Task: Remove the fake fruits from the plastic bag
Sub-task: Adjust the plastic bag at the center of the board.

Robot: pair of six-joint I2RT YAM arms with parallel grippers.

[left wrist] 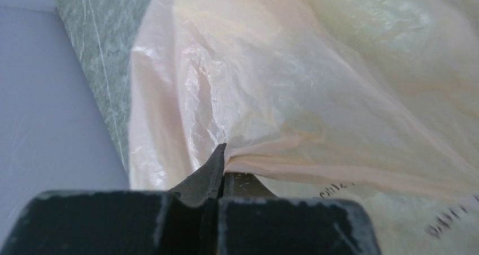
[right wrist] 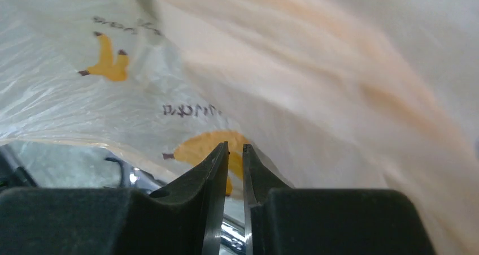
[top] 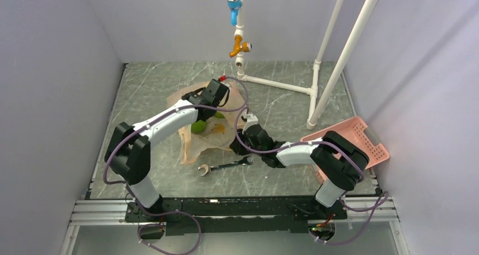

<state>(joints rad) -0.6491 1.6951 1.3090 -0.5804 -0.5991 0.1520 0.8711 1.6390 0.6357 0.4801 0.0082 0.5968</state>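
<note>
Peach-orange plastic bag point(top: 195, 145) lies crumpled in the middle of the grey-green table point(top: 282, 105), between the two arms. Through its thin film one round green fruit point(top: 197, 126) shows near the left forearm, and a second bit of green point(top: 219, 115) is just beyond it; I cannot make out other fruits.

The left gripper point(top: 220, 95) reaches over the far part of the bag. In the left wrist view this gripper point(left wrist: 223, 159) has its fingers pressed together, and a fold of the bag point(left wrist: 310, 85) is pinched at the tips and pulled into taut creases.

The right gripper point(top: 240, 139) is at the right edge of the bag. In the right wrist view it point(right wrist: 235, 150) leaves only a thin slit between the fingers. The printed bag point(right wrist: 85, 108) hangs in front and its lower edge comes down to the tips, but I cannot tell if film is caught there.

A wrench point(top: 226, 165) lies on the table just near the bag, and a pink basket point(top: 367, 139) stands well apart at the right edge
</note>
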